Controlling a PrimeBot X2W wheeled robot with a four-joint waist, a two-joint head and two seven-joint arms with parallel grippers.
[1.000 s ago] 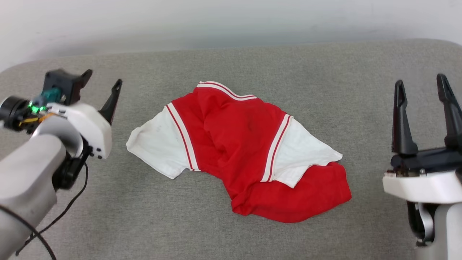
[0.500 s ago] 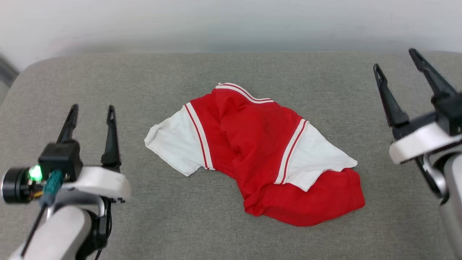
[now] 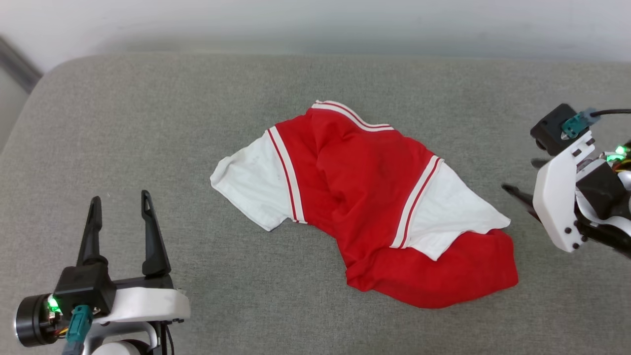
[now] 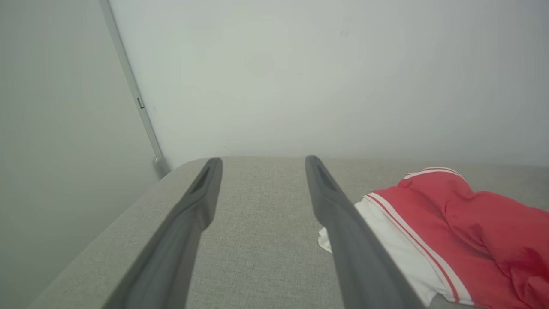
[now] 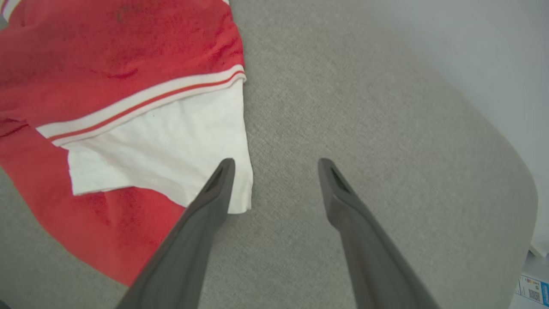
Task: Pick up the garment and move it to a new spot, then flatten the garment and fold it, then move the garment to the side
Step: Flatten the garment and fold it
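Nearest to me, at my lower left, I am holding my left claw (image 3: 121,197) high over the counter (image 3: 148,123). Its two dark fingers are pointing away from me and standing parted, with nothing between them. The garment (image 3: 365,197) is lying off to that claw's right, apart from it, one white sleeve reaching closest to it.

Further out on my right side, I am angling my right claw (image 5: 276,161) inward and down toward the counter. Its fingers are spreading wide and gripping nothing. In its wrist view, one fingertip is showing over the corner of the other white sleeve and the other over bare grey fabric. Whether it is touching the cloth I cannot tell.

I am counting one garment, lying crumpled near the counter's middle, a red body with two white sleeves showing, and two claws. Beyond it the counter is ending at a pale wall (image 3: 296,19).
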